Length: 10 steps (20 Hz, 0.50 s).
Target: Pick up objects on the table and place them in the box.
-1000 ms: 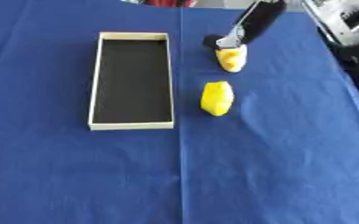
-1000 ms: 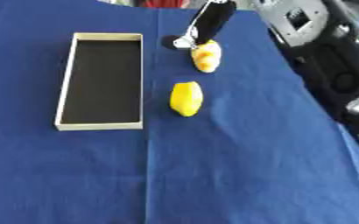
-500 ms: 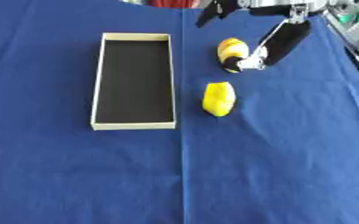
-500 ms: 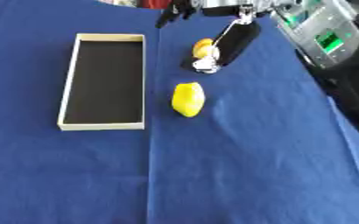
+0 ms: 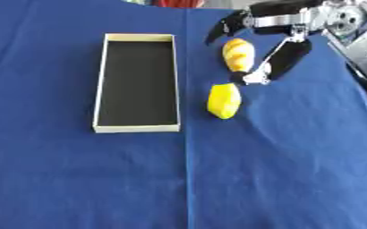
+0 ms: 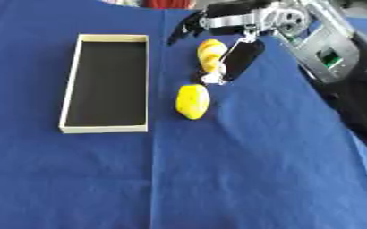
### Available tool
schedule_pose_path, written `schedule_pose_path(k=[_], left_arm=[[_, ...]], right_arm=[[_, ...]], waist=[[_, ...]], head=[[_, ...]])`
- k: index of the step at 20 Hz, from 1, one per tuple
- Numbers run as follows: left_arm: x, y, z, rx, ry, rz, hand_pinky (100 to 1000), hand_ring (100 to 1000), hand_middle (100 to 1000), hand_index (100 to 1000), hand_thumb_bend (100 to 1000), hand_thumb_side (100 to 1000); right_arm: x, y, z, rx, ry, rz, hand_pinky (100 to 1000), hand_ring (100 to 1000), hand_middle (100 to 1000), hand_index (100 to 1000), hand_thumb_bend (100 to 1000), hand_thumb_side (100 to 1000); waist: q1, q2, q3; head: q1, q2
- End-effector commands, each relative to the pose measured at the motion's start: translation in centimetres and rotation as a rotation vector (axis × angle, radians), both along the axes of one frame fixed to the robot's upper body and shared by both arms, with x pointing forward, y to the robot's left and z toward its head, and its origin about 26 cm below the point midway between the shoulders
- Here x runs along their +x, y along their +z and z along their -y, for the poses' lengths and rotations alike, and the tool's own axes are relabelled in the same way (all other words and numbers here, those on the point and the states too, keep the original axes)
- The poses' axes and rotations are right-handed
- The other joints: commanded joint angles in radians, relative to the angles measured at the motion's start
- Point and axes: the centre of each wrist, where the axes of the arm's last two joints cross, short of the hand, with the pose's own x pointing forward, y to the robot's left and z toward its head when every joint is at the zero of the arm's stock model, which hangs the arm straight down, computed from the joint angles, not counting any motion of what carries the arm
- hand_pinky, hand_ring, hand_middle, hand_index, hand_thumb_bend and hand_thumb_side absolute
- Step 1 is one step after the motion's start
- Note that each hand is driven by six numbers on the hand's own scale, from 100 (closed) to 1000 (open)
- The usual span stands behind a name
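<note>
While our right hand [image 5: 277, 27] spread its fingers [image 5: 279, 60] open around the yellow-orange fruit [image 5: 237, 54], holding nothing, a lemon [image 5: 224, 100] lay just below them, the box [image 5: 137, 83] farther left.

- No text, label, brand, number or sign can be read anywhere in the two views.
- The green patch on the robot's right arm [image 6: 328, 57], at the far right of the scene, shows nothing that can be made out as writing.
- The box [image 5: 102, 78], on the left, has plain pale walls and a plain black floor, with no marking.
- The blue tablecloth [image 5: 218, 179] is unprinted.
</note>
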Motion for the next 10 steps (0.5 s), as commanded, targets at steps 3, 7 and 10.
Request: schedule_pose_path(k=[3,7,10], left_arm=[[-0.28,0.72,0.02,0.005,-0.007,0.024,802,842,761,810,642,713],[-0.28,0.70,0.02,0.005,-0.008,0.023,802,842,761,810,642,710],[-0.28,0.70,0.03,0.004,-0.009,0.022,802,842,761,810,643,710]], right_arm=[[0.47,-0.20,0.76,-0.032,-0.021,-0.013,928,956,906,919,292,154],[0.51,-0.31,1.08,-0.036,-0.012,-0.032,928,958,908,917,319,100],[0.12,0.40,1.12,-0.016,0.003,-0.024,928,958,909,915,313,100]], waist=[[0.009,-0.018,0.002],[0.009,-0.016,0.001],[0.008,-0.016,-0.001]], head=[[-0.001,0.000],[0.003,0.004],[0.004,0.005]])
